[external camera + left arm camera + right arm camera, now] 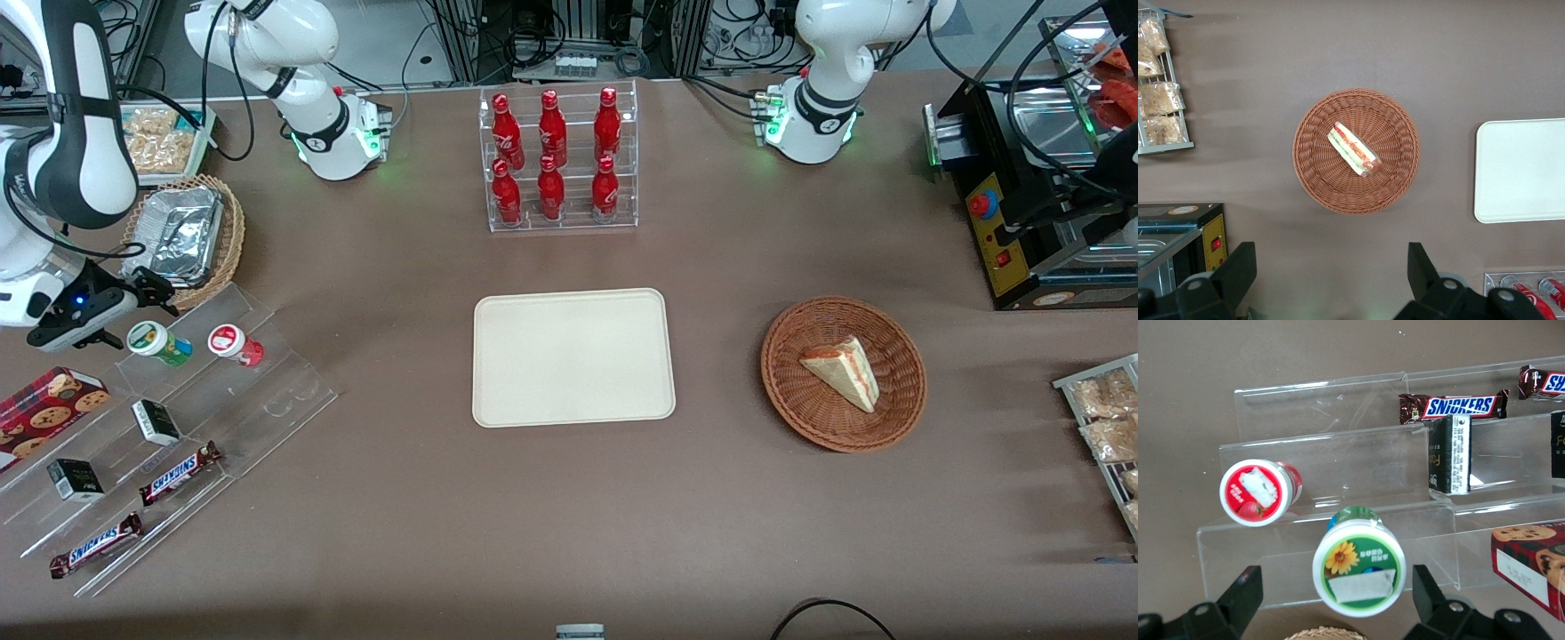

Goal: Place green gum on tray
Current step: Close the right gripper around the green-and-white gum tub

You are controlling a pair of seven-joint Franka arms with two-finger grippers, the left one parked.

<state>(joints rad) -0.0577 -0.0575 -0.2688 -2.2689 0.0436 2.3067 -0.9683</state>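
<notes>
The approach step is in hand: the robot's hand (pixel 1331 600), fingers spread apart, hovers at the small green gum canister with white lid (pixel 1359 569) on the clear acrylic stepped shelf (pixel 1338 460), and next must close, lift, and carry it to the cream rectangular tray (pixel 573 356).

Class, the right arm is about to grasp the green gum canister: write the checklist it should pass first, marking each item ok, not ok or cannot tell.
1. Gripper open, fingers either side of the green gum canister with white lid: ok.
2. Gum lying on the clear acrylic stepped shelf: ok.
3. Red canister apart from the gum: ok.
4. Cream rectangular tray free to receive it: ok.
5. Fingers low enough to grip: cannot tell.
</notes>
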